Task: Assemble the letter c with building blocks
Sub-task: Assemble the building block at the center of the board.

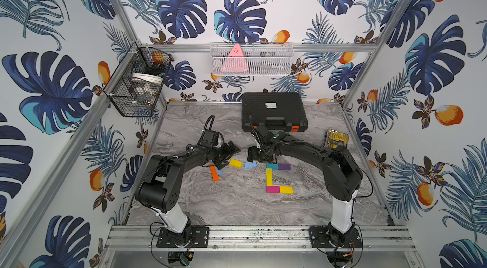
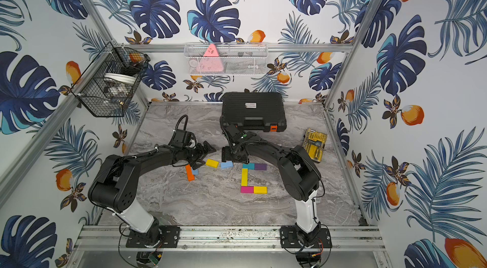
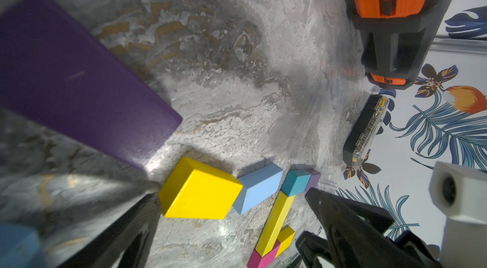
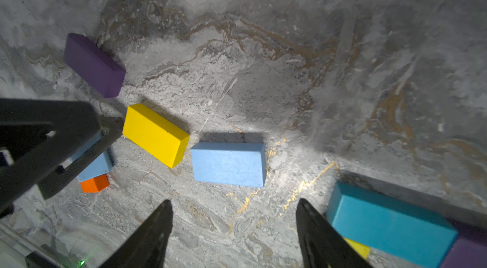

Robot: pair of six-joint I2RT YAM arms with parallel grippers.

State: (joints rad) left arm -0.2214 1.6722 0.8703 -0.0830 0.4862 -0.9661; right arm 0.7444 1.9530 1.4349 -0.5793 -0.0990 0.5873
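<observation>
Marble (image 4: 290, 69): blue block (image 4: 228, 164) beyond right gripper (image 4: 234, 200)

A black ribbed plastic tool case (image 1: 274, 110) lies on the grey marbled tabletop (image 1: 224, 208); a yellow-and-black drill-bit case (image 1: 337, 138) sits right of it; a white wire basket (image 1: 263, 67) hangs above it.

On your table (image 1: 224, 208), loose blocks (image 1: 235, 163) lie at nine o'clock from the joined blocks (image 1: 269, 177); the case (image 1: 274, 111) at twelve.

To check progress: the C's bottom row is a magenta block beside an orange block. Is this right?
Not quite. Beside the magenta block lies a yellow block, not an orange one, as both top views show. The orange block lies apart from the letter.
</observation>
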